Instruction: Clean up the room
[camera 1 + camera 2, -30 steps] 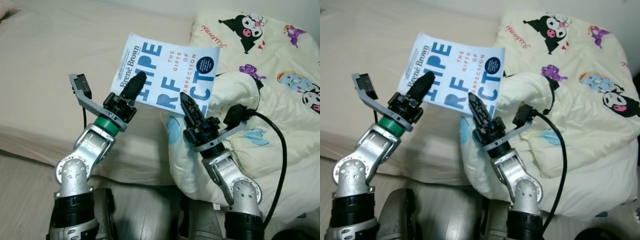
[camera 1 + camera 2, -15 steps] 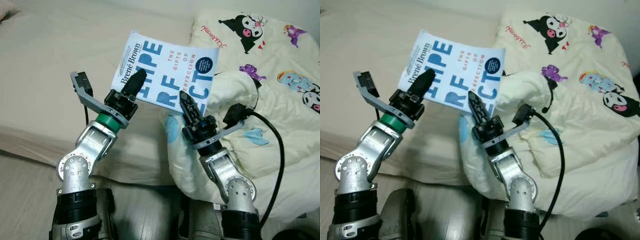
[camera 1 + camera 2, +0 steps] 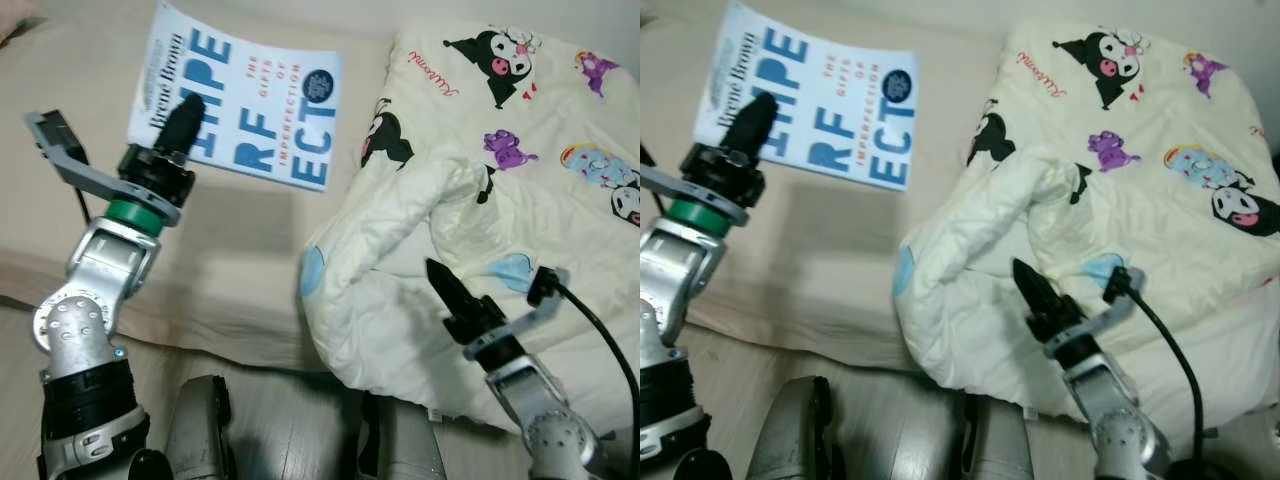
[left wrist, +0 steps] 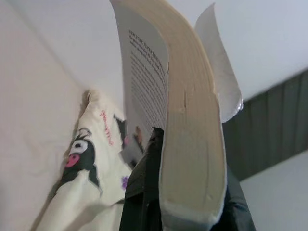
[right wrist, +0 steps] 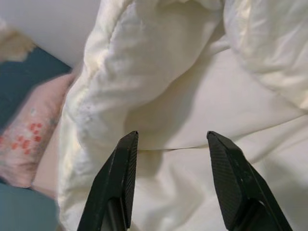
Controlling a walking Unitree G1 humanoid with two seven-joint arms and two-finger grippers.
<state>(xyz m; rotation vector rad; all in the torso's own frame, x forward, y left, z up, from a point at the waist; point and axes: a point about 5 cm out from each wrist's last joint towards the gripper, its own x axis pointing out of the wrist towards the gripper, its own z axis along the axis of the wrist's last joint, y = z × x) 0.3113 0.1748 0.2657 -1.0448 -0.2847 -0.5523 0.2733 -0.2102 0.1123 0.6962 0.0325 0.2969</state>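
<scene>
Left tool (image 3: 178, 112) clamped on book (image 3: 250, 110), held lifted above bed (image 3: 230, 250) near its left side; right tool (image 5: 171, 178) open, empty, over quilt (image 3: 480, 200) at bed's right

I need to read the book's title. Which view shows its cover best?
The left eye view: the book, held by the left gripper, faces the camera. The right eye view matches; the left wrist view shows its page edges and back.

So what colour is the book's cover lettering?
Blue letters on a white book; clearest in the left eye view.
</scene>
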